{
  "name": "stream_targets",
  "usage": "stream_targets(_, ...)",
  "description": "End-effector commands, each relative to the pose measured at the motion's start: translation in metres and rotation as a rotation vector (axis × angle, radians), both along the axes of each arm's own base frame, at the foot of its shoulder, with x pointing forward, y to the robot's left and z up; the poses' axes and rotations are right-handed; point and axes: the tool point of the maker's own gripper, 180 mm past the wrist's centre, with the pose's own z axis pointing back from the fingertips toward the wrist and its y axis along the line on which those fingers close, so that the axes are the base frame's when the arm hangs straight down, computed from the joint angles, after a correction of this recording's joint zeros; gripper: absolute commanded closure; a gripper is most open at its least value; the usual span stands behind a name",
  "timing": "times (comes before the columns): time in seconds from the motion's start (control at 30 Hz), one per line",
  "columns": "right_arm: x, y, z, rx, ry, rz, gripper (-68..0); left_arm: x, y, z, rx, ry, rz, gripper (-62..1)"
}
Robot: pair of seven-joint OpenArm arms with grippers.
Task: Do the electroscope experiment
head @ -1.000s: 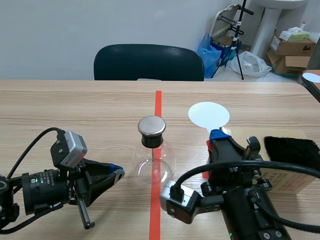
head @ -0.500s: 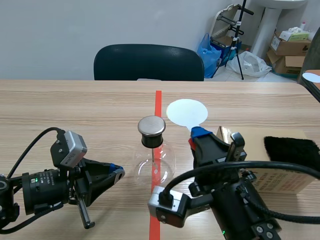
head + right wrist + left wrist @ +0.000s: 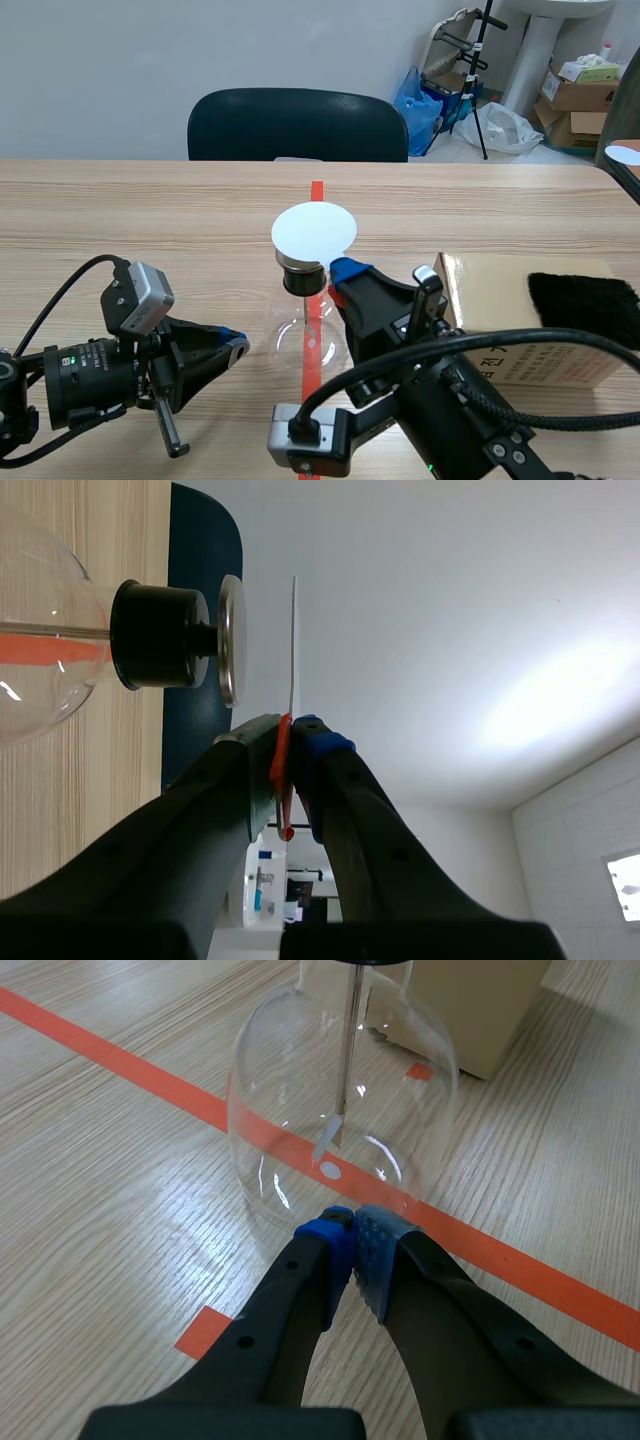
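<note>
Centre of the table (image 3: 150, 220): the electroscope (image 3: 305, 335), a clear glass flask with a black stopper (image 3: 300, 281) and a flat metal cap (image 3: 228, 640), stands upright on the orange-red tape line (image 3: 316, 192). Inside the flask a thin metal rod (image 3: 352, 1050) hangs down from the stopper, with a small foil leaf (image 3: 325, 1145) at its lower end.

My right gripper (image 3: 345, 270) comes in from the near right and is clamped on the red handle (image 3: 281, 770) of a white disc (image 3: 313, 229). I hold the disc flat and level over the metal cap. My right wrist view shows the disc edge-on, parallel to the cap, with a narrow gap between them.

My left gripper (image 3: 235, 345) lies low on the table at the near left, its fingers closed together on nothing. The blue pads (image 3: 370, 1250) point at the foot of the flask, just beside the glass.

Right side: a cardboard box (image 3: 490, 275) with a black cloth (image 3: 585, 300) on top. Far side: a dark chair (image 3: 295, 125) behind the table.
</note>
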Motion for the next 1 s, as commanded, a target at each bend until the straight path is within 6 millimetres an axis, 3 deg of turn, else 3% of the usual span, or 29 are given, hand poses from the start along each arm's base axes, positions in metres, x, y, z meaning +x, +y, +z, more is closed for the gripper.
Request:
stream_targets(0.0, 0.0049, -0.0015, 0.0099, 0.013, -0.032, -0.001, -0.9, 0.0017, -0.0046, 0.0085, -0.032, -0.018, -0.003, -3.2)
stream_targets(0.97, 0.0041, -0.0003, 0.0096, 0.016, -0.027, 0.008, -0.9, 0.0017, -0.0046, 0.0085, -0.032, -0.018, -0.003, -3.2)
